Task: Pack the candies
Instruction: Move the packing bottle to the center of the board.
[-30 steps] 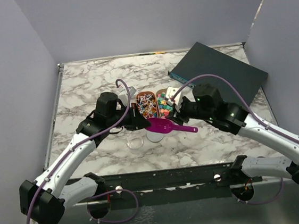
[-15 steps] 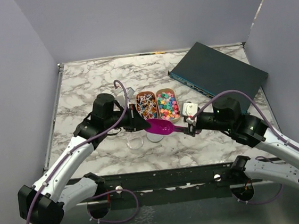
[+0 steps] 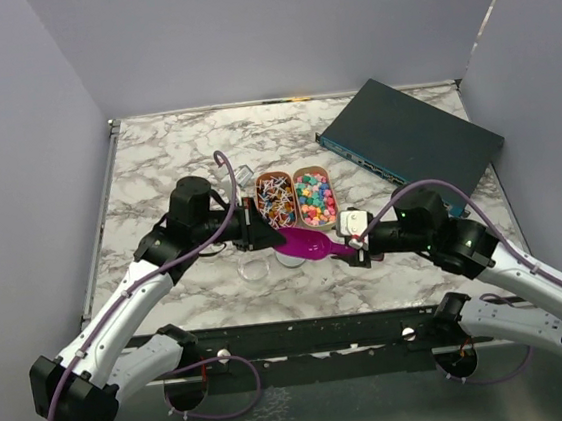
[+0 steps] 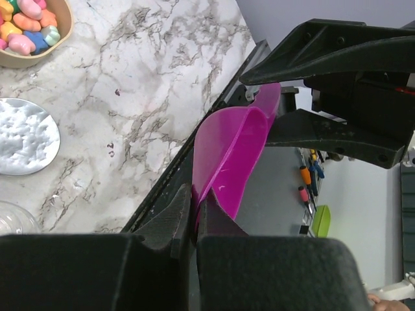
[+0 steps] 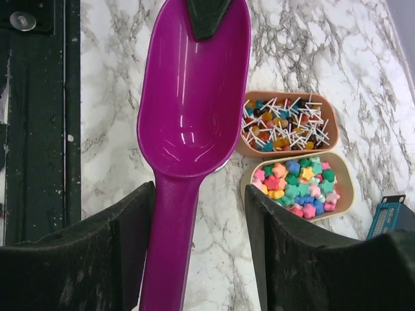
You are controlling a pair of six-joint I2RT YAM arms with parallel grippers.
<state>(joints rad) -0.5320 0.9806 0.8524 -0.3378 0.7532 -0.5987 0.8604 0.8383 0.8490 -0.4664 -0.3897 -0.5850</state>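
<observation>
- Top view: we see the candies (image 3: 314, 200) filling 2 oval trays (image 3: 312, 169) at 12 o'clock of the magenta scoop (image 3: 307, 241) on the marble table (image 3: 174, 151).
- Left wrist: the left gripper (image 4: 194, 208) pinches the scoop's thin, glossy plastic rim.
- Right wrist: the right gripper (image 5: 194, 253) is spread astride the handle, unclamped, with the star-shaped candies at 4 o'clock of the bowl.

Most candies (image 4: 27, 27) outside the left wrist view; scoop (image 5: 188, 110) handle end below the right wrist view
</observation>
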